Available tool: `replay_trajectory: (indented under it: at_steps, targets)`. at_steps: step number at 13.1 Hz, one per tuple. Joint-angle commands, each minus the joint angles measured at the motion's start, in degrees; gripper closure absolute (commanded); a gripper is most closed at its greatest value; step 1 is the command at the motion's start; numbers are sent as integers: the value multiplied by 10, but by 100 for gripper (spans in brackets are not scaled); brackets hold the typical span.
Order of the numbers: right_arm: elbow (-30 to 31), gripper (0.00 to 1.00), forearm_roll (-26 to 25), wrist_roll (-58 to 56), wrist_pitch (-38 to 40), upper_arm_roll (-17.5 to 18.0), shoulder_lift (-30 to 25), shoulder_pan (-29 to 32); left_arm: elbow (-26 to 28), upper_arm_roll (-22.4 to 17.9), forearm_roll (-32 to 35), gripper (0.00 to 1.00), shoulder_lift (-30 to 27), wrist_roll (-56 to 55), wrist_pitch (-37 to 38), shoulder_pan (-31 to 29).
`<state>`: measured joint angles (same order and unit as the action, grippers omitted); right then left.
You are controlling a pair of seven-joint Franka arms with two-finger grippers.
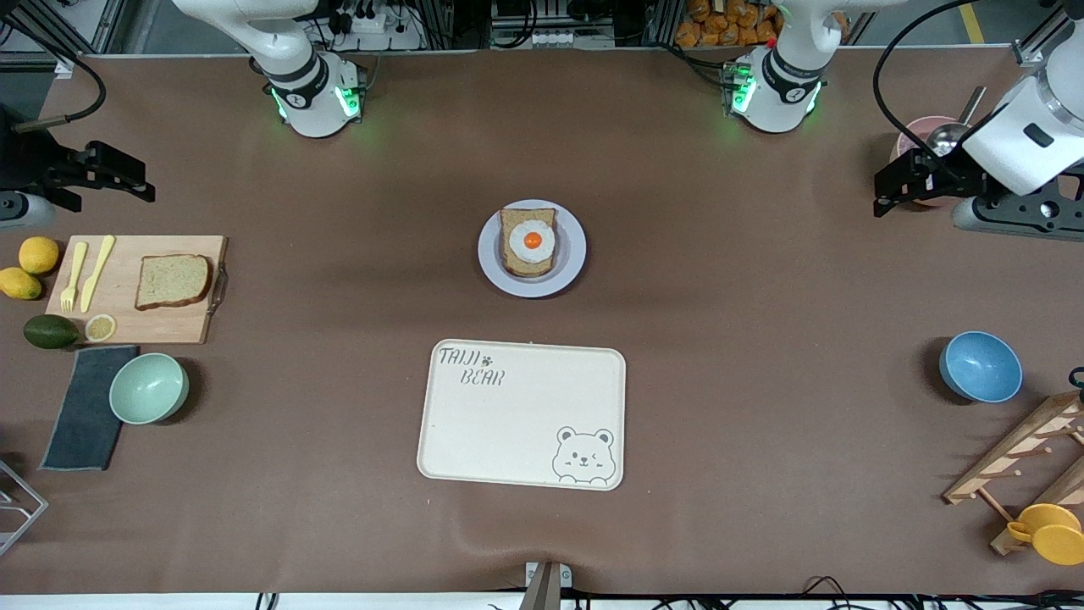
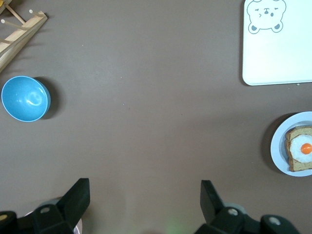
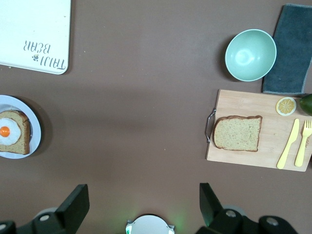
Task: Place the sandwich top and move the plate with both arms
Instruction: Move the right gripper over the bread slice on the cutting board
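Both arms parked at the frame edges, nothing held.

The sandwich top (image 1: pixel 173 280) is laid flat on the cutting board (image 1: pixel 178 320) at middle-left of the front frame; the plate (image 1: pixel 489 254), with egg-topped bread (image 1: pixel 528 242), is seen at centre, above the bear tray (image 1: pixel 508 424). Left gripper (image 1: pixel 881 203) is held at upper right, right gripper (image 1: pixel 146 187) at upper left, fingers of both spread wide and empty over the counter (image 1: pixel 720 339).
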<state>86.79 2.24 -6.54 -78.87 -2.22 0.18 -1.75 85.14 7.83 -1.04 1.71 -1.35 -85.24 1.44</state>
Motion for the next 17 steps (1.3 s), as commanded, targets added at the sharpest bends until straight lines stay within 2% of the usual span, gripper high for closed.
replay_trajectory:
  at_steps: [1,9,13,15,17]
  targets:
    - [-2,0,0,-3,0,-6,2,-9,5,3,6,0,-11,-2,7,-2]
    - [7,0,-9,2,5,-6,3,-21,1,8,5,0,-4,-2,6,-1]
    - [47,0,-35,-6,-5,-9,5,6,15,8,1,0,-1,-2,7,-1]
    - [84,0,-56,-7,-41,-9,0,9,29,7,-3,0,-3,-1,6,-11]
    - [138,0,-61,-7,-89,-9,-11,32,45,7,-52,0,-2,7,6,-38]
